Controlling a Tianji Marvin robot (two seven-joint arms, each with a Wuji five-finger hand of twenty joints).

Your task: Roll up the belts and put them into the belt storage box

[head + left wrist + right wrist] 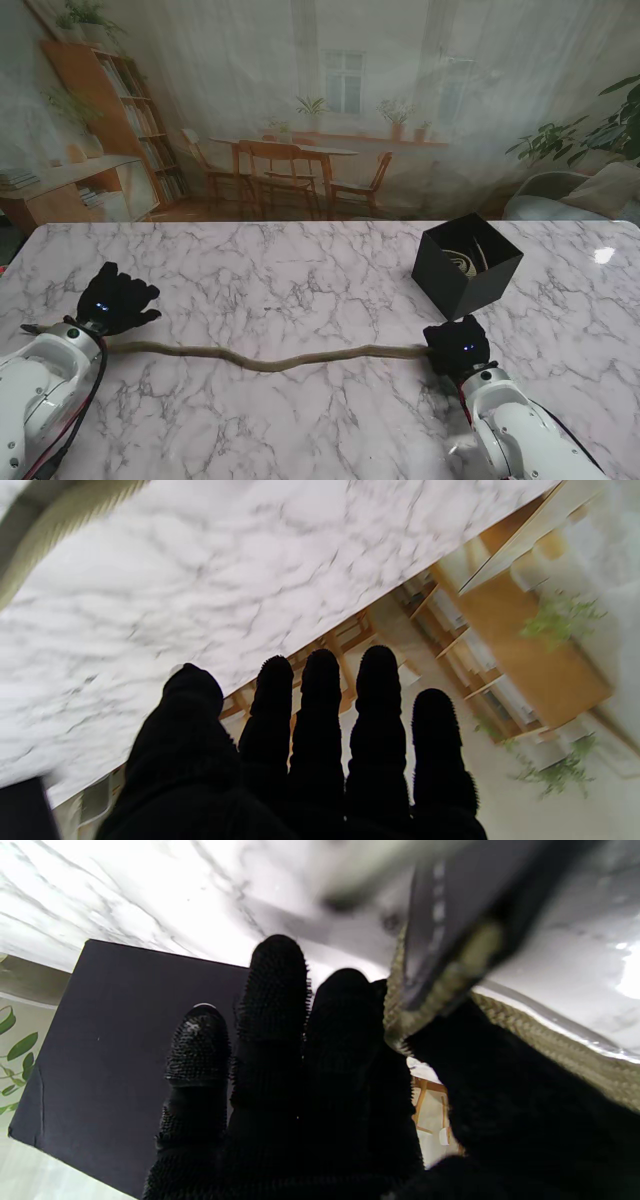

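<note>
**Belt lying long across our table**

Belt (270, 358) is stretched out in a wavy line on the marble table (300, 280), going from our left side to our right side. It is a tan, woven one.

Our right hand (457, 346) sits on the right end of it. In the right wrist view the woven strap (550, 1040) is between the thumb and the fingers (277, 990), but that hand has not closed on it yet.

Our left hand (117, 297) is moving above the table by the left end. Its fingers (320, 705) are straight and spread a little, with nothing in them.

The black belt storage box (466, 264) stands farther from us than the right hand, quite near it. Something pale and curled lies inside, maybe another rolled belt.
</note>
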